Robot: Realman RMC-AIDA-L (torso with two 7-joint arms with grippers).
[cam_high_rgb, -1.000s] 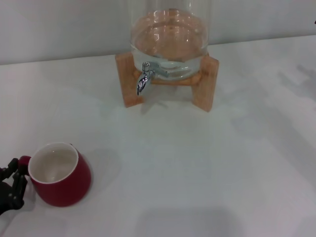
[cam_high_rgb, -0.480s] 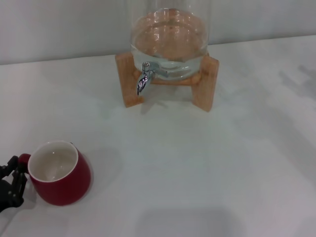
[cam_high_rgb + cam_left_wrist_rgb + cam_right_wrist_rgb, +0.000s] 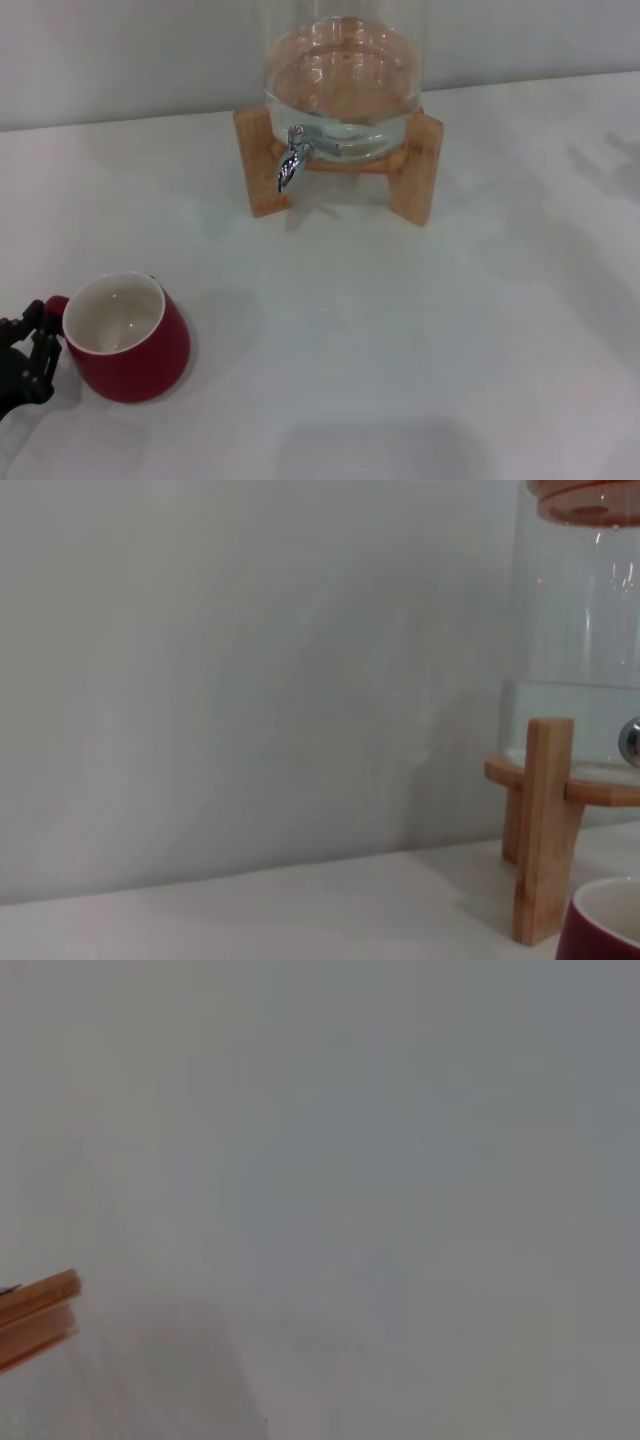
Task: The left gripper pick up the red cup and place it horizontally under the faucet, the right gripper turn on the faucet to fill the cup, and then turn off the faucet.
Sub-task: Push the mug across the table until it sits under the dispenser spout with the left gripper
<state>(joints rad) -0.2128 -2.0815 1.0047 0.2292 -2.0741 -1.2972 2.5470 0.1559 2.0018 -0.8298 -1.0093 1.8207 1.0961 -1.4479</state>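
White table (image 3: 420, 330) clear between faucet (image 3: 291, 160) and red cup (image 3: 128, 338); left gripper (image 3: 25, 357) jaws closed on the cup's handle.

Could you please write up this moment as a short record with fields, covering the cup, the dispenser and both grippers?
red cup: held upright by the left gripper just off the white table, near left, apparently empty, off-white inside
cup handle: faces the left gripper, whose black fingers are around it
faucet: chrome, on the glass jar, nothing beneath it
jar: holds water, rests on a wooden stand at the far side
cup to faucet: well apart
right gripper: not in view
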